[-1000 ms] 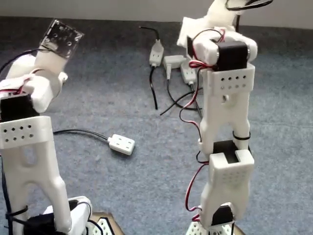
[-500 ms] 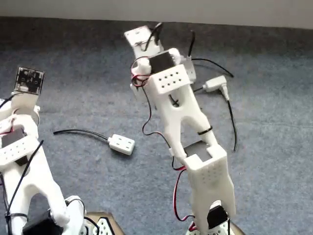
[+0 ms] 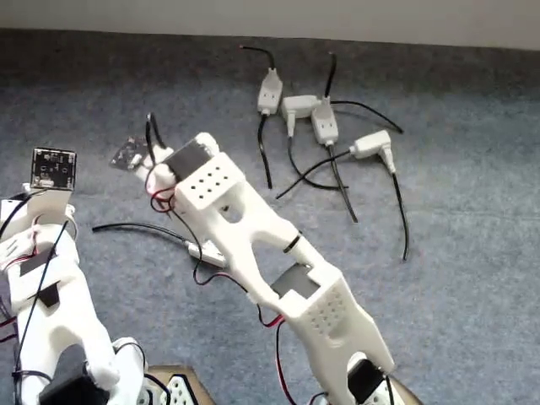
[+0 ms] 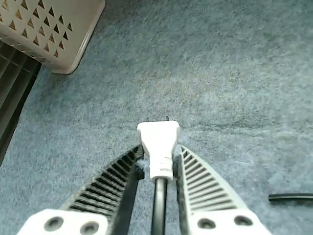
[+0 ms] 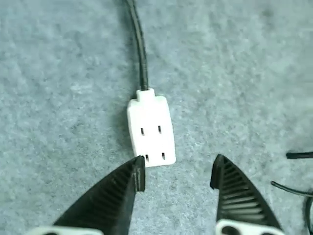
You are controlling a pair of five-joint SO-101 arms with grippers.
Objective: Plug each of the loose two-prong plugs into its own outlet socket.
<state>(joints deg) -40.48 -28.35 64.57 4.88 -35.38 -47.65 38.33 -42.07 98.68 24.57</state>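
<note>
Two risks I see: my left hand (image 4: 158, 155), clamped on one plug (image 4: 157, 141), could let its prongs skew, while my right hand (image 5: 178, 174), spread wide over the socket (image 5: 150, 133) lying left of centre in the high view, may shove it across the carpet (image 5: 58, 58).

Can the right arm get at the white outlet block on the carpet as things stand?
Probably yes. The right gripper hangs close over the white rectangular plastic outlet block, jaws open at one end of it, and nothing lies in the way.
</note>
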